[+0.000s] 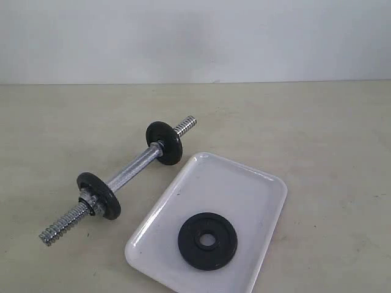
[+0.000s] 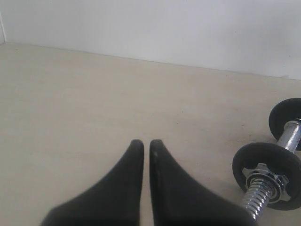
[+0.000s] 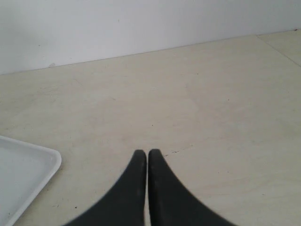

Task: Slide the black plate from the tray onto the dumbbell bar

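Jaws: both pairs closed, holding nothing.
Plate [image 1: 208, 240]: flat in tray [image 1: 238, 189].
Bar [image 1: 133, 168]: on worktop [image 1: 317, 134], beside tray, carrying two discs [image 1: 99, 195].

Nothing readable anywhere I look, honestly: no lettering, numbers or logos I can make out. The black plate [image 1: 190, 241], lying flat at about 6 o'clock on the tray [image 1: 235, 186], is too small and blurry for me to tell whether anything is cast into its face.
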Robot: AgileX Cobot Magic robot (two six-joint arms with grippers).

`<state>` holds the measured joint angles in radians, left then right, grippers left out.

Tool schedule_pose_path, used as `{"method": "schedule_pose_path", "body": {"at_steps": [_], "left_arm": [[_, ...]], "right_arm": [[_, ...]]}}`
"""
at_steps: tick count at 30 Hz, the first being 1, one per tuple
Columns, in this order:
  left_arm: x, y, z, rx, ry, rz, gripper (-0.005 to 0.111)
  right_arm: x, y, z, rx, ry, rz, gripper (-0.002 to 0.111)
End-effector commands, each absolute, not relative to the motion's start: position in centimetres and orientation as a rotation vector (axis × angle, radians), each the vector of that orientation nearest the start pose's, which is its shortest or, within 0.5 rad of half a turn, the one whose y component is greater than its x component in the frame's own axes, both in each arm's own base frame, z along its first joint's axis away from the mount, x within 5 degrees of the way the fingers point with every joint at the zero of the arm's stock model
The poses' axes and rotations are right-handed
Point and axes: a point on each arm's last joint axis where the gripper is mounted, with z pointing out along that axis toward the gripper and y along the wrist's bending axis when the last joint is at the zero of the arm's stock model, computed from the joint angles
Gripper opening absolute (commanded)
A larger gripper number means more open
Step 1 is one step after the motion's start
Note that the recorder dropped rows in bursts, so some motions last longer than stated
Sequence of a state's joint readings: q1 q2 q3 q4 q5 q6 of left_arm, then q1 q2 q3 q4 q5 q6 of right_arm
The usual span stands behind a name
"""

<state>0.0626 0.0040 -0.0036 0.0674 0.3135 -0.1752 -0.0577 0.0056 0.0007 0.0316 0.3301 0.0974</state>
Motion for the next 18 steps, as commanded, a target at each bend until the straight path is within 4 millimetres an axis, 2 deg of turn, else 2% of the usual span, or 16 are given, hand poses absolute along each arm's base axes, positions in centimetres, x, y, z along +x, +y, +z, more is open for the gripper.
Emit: {"method": "schedule_pose_path", "body": {"at_steps": [1,5,13,18], "left_arm": [[5.5,0.4,18.9,-0.197,1.742,-0.073,0.004],[5.6,0.3,20.1,-0.210,1.605,-0.117,0.004],[4.9,0.3,24.1,-0.174,1.150,-0.150,0.004],[4.3,0.3,25.3,-0.187,1.004,-0.210,0.004]], "right_arm": [[5.4,-0.2,18.4,0.163,1.799,0.057,0.000],[5.4,-0.2,18.4,0.163,1.799,0.057,0.000],[5.4,-0.2,18.4,0.163,1.802,0.057,0.000],[5.4,-0.2,18.5,0.163,1.792,0.057,0.000]]}}
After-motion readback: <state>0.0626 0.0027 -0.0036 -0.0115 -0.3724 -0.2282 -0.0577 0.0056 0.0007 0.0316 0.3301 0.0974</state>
